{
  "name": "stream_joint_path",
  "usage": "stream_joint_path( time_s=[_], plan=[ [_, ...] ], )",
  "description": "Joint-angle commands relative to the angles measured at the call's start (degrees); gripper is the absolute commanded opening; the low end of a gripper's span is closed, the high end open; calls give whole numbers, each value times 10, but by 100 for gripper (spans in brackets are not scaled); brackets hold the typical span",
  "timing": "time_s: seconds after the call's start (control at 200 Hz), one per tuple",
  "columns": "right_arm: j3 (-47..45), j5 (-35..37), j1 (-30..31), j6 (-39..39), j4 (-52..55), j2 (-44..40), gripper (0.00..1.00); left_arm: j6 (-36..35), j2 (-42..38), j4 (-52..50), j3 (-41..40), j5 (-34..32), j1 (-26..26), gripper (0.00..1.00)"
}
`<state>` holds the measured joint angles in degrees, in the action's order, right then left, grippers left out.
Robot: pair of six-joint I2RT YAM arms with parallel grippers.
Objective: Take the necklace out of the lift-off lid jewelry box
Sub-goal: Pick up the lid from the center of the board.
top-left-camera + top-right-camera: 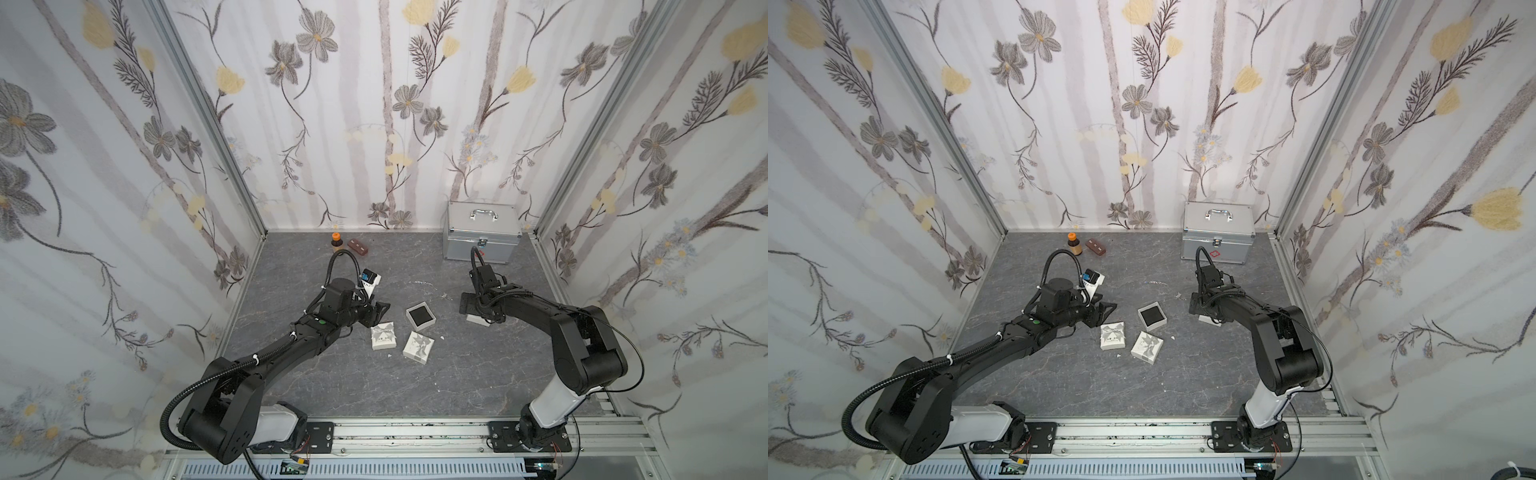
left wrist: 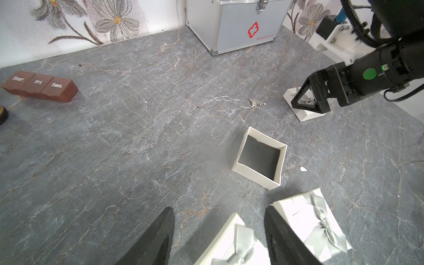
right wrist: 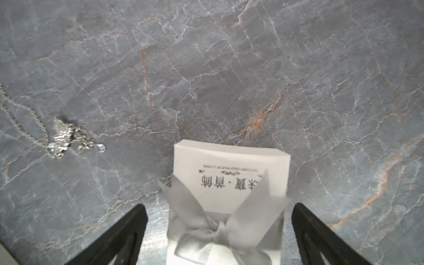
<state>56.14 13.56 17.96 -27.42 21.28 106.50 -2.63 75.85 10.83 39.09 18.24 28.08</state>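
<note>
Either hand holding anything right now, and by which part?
Nothing held. Right hand open, straddling the ribboned lid with gaps both sides; left hand open, gripping nothing.

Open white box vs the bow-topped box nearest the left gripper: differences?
The open box has no lid and shows a dark lining; the bow-topped box is covered, inside hidden. The open box carries no ribbon; the bow-topped box wears a grey bow. Both are small, white, square, resting on the table.
</note>
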Motion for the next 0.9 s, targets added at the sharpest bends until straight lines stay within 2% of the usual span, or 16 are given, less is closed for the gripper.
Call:
stream_joint_path(
  time_s=[0.0, 0.355, 0.585, 0.739, 0.894],
  plan=[
    [3, 0, -2, -14, -26, 13, 94, -7, 1, 15, 0, 7, 0, 63],
    [10, 3, -3, 6, -20, 24, 81, -6, 14, 8, 7, 15, 0, 63],
    [16, -4, -2, 34, -11, 16, 77, -2, 32, -4, 22, 24, 10, 64],
    [20, -59, -2, 68, -20, -4, 75, -6, 67, -22, 46, 31, 24, 63],
    [30, -112, -2, 101, -23, -15, 73, -12, 108, -36, 69, 11, 52, 61]
  ],
)
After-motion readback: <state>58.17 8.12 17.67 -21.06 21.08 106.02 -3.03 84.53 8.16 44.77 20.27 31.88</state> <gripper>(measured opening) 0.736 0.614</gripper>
